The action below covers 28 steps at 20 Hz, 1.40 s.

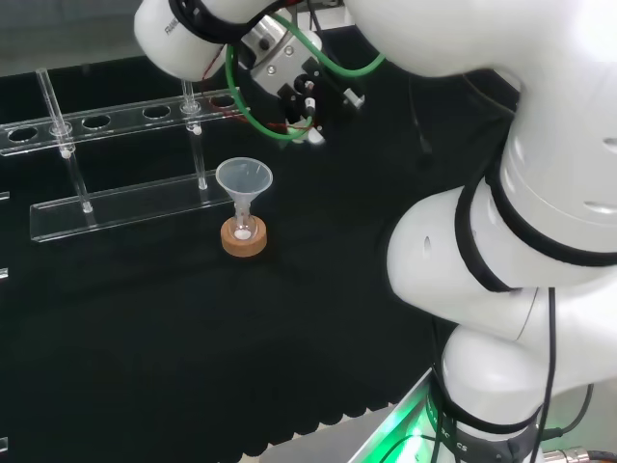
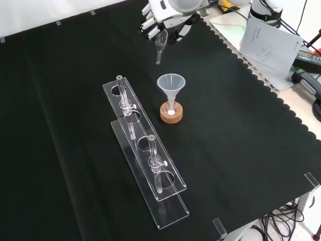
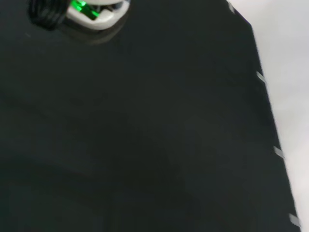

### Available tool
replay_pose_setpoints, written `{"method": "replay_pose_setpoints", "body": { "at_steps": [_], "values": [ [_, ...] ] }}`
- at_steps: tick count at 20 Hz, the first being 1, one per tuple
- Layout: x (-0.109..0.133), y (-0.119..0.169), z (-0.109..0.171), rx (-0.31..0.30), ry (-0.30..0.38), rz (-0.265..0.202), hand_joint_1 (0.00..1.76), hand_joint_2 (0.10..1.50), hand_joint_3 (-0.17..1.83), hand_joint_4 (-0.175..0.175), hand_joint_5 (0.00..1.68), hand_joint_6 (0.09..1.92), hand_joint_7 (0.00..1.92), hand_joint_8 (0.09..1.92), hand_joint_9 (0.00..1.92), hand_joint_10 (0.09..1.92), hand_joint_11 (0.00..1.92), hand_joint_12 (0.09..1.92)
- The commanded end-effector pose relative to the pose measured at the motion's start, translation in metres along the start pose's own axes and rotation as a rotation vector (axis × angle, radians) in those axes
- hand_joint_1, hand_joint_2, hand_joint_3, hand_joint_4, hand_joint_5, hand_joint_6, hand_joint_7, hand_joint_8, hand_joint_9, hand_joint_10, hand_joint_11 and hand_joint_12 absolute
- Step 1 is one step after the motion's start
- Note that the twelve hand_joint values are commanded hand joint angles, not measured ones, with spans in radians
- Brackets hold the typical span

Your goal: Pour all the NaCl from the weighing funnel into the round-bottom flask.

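Observation:
A small round-bottom flask [image 2: 171, 113] sits in a cork ring [image 2: 171, 120] near the middle of the cloth, with some white powder in its bottom. A clear conical funnel [image 2: 171, 84] stands in its neck. In the head view the same funnel [image 1: 244, 179] and cork ring [image 1: 243, 246] stand left of the arm. The hand [image 2: 161, 14] hangs above and beyond the flask in the front view, fingers curled round a clear glass weighing funnel [image 2: 160, 44] whose stem points down, well short of the conical funnel's rim. In the head view the hand [image 1: 304, 92] is to the flask's upper right.
A long clear acrylic rack [image 2: 150, 170] with holes and posts lies left of the flask in the front view, and behind it in the head view [image 1: 116, 121]. Papers [image 2: 266, 42] lie beyond the cloth's scalloped edge. The wrist view looks down on black cloth and a green-lit part of the hand itself.

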<state>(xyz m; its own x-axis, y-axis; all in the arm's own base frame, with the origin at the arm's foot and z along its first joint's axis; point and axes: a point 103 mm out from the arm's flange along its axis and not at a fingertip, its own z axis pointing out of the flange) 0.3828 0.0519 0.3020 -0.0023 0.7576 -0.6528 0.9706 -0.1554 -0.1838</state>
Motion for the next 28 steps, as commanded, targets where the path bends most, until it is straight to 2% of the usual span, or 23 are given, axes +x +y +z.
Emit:
{"method": "replay_pose_setpoints", "body": {
  "at_steps": [1, 4, 14, 28],
  "values": [
    [0.004, -0.003, -0.001, -0.052, 0.107, -0.019, 1.08, 0.76, 0.56, 0.175, 1.16, 0.84, 0.65, 0.68, 1.14, 0.22, 0.93, 0.95],
    [0.002, -0.002, 0.002, -0.045, 0.158, -0.016, 1.08, 0.76, 0.56, 0.175, 1.16, 0.84, 0.65, 0.68, 1.14, 0.22, 0.93, 0.95],
    [-0.01, 0.002, 0.016, -0.038, 0.422, -0.003, 1.08, 0.76, 0.56, 0.175, 1.16, 0.84, 0.65, 0.68, 1.14, 0.22, 0.93, 0.95],
    [-0.026, 0.008, 0.047, -0.089, 0.697, -0.004, 1.08, 0.76, 0.56, 0.175, 1.16, 0.84, 0.65, 0.68, 1.14, 0.21, 0.93, 0.95]
  ]
}}
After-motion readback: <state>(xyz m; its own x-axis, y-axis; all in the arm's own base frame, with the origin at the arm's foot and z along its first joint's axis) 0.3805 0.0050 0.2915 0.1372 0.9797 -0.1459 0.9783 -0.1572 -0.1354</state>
